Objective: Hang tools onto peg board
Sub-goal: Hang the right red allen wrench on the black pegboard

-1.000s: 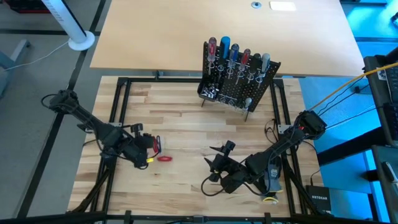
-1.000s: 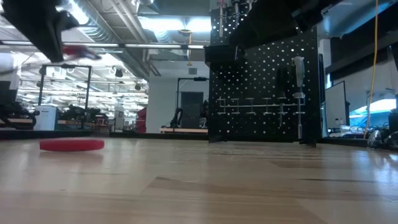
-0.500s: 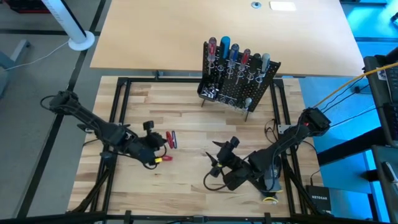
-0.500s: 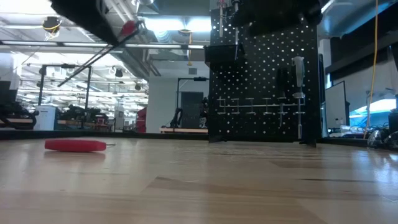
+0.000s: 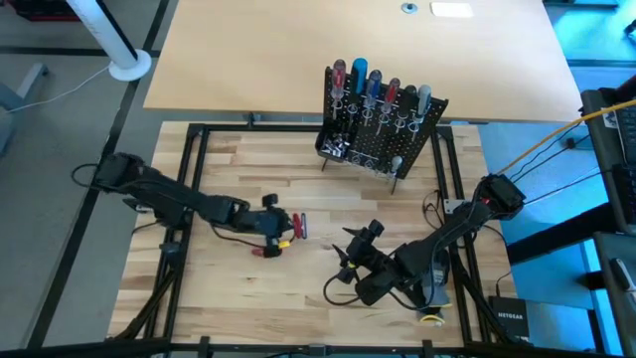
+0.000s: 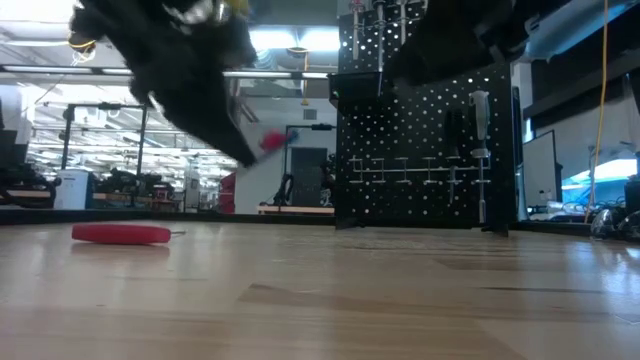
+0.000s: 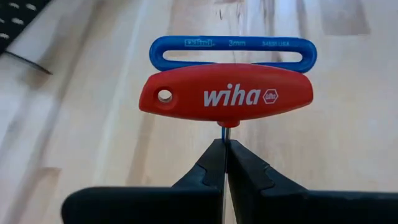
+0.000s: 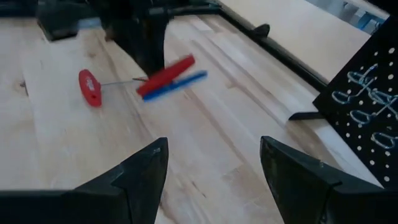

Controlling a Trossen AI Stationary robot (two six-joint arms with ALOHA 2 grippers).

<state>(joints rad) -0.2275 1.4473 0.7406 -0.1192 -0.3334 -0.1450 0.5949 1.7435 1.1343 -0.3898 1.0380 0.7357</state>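
Note:
My left gripper (image 5: 283, 223) hovers over the table's middle, shut on a T-handle key with a red "wiha" handle (image 7: 227, 96). A blue T-handle (image 7: 233, 53) sits right behind the red one. Both handles also show in the right wrist view (image 8: 168, 78) and the low view (image 6: 272, 140). Another red T-handle key (image 5: 266, 251) lies flat on the table (image 8: 90, 87). The black peg board (image 5: 383, 129) stands at the far side on thin legs, with several screwdrivers in its wire rings. My right gripper (image 8: 213, 146) is open near the table's near right (image 5: 356, 239), touching nothing. My left gripper pinches the thin metal shaft (image 7: 226, 132) just under the red handle between its two fingertips (image 7: 211, 165). It comes slanting down from the table's left. The key is lifted clear of the table. The blue key's shaft is hidden behind the red handle, so its hold cannot be seen.
A large pale board (image 5: 358, 40) lies beyond the peg board. A black frame (image 5: 194, 149) edges the wooden tabletop. Cables trail by the right arm (image 5: 437, 288). Bare wood lies between the held key and the peg board (image 5: 328, 194).
My left gripper has moved toward the table's right and toward the peg board, carrying the red and blue keys well above the table and turning them about. The other red key has stayed on the table. My right gripper has stayed open.

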